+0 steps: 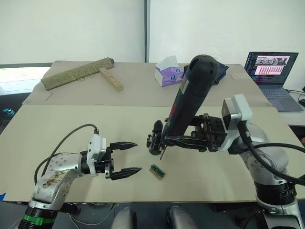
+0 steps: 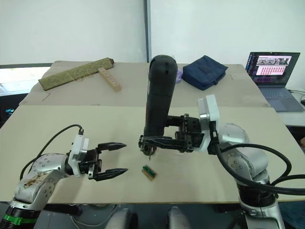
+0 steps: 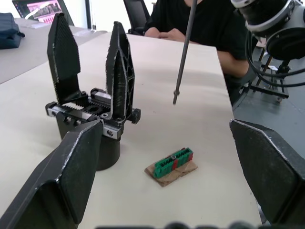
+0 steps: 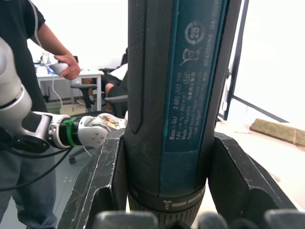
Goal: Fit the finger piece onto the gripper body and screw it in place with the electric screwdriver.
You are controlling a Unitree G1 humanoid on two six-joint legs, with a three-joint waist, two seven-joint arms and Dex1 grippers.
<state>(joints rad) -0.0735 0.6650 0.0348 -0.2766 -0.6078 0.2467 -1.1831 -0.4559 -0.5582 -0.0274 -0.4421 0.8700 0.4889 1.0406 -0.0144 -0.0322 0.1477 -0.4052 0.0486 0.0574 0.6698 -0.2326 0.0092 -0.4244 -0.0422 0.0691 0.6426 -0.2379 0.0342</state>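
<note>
The gripper body (image 3: 90, 119) is a black block standing on the beige table (image 1: 71, 124), with two pointed black fingers rising side by side. The finger piece seems to be one of these two; I cannot tell which. My right gripper (image 1: 167, 141) is shut on the electric screwdriver (image 1: 190, 95), a thick black cylinder held nearly upright. Its thin bit (image 3: 183, 52) hangs above the table beside the gripper body, apart from it. The gripper body (image 1: 155, 136) is partly hidden behind the screwdriver. My left gripper (image 1: 138, 156) stands open, to the left of the body, holding nothing.
A small green block (image 1: 157, 171) lies on the table just in front of the bit. At the back are a tissue box (image 1: 167, 71), a blue pouch (image 2: 205, 71), a drilled wooden strip (image 1: 111, 78), a rolled mat (image 1: 76, 74) and a laptop (image 1: 269, 67). A person (image 3: 190, 19) sits beyond the table.
</note>
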